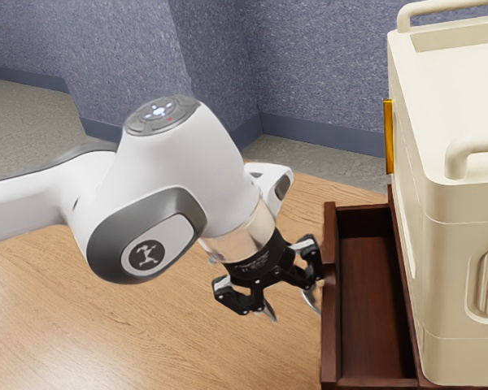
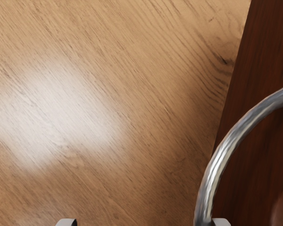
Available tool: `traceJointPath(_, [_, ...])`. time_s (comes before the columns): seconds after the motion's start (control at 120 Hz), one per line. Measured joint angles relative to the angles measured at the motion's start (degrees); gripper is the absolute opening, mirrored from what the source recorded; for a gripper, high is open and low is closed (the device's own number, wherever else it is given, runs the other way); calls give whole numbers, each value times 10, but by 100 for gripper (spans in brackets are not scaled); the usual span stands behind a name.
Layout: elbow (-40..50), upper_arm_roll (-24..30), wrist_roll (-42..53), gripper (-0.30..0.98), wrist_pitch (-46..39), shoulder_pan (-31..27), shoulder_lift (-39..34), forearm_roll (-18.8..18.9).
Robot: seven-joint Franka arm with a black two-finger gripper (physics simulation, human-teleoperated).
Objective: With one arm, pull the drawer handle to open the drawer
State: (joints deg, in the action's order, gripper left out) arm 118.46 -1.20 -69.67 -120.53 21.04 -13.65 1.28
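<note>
The white arm [image 1: 24,205] enters at the exterior view's left edge, bends near the middle of the frame, and its thick wrist [image 1: 187,166] slants down toward the lower right. Below the pale metal collar [image 1: 242,236], the black gripper [image 1: 293,305] tilts downward, its fingers [image 1: 266,310] spread well apart. Their pale tips edge into the wrist view's bottom, lower left and lower right.

Emblem [image 1: 147,257] on arm joint [image 1: 111,231], illegible lettering [image 1: 254,265] on gripper [image 1: 293,305]

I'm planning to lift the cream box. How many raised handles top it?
2: a far handle and a near handle, both cut off by the exterior view's right edge; more may lie beyond it.
</note>
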Motion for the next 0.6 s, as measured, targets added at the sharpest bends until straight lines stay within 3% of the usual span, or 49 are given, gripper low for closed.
traceJointPath(0.6, [16, -1, -2, 32, -10, -14, -6, 14])
